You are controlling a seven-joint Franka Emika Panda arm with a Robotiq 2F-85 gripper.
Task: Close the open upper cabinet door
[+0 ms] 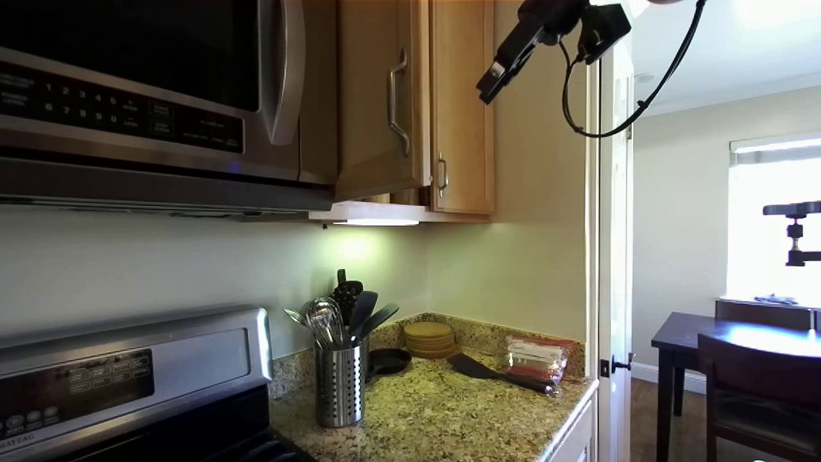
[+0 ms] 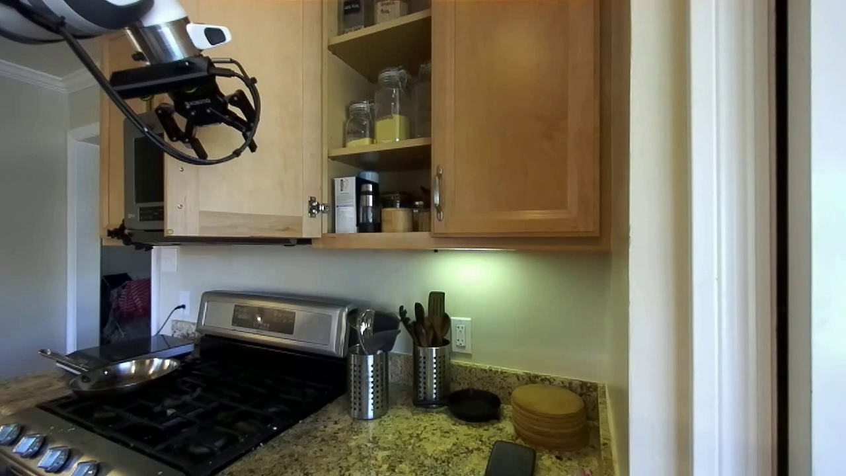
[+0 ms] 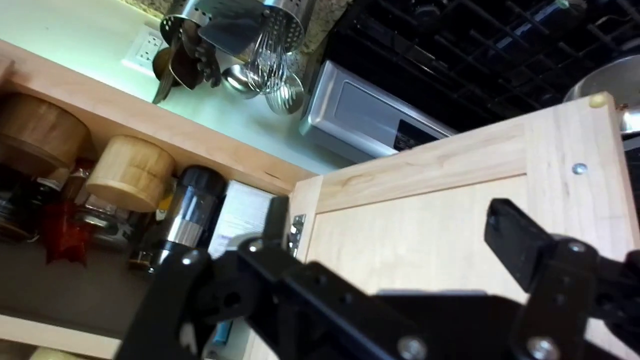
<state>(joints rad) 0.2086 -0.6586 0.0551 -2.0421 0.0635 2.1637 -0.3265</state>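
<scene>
Jaws are spread, gripping nothing, facing the inside of the upper cabinet door, upright and swung out by the microwave. Push probably needs its handle side, though.

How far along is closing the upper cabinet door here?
Done: nothing shows yet; the upper cabinet door stands wide open in an exterior view, jars visible inside the upper cabinet.
In hand: nothing gripped; the tool is open, its fingers apart, the door's inner face showing through the gap in the wrist view.
Left: apparently the whole swing shut, probably by pushing.
</scene>
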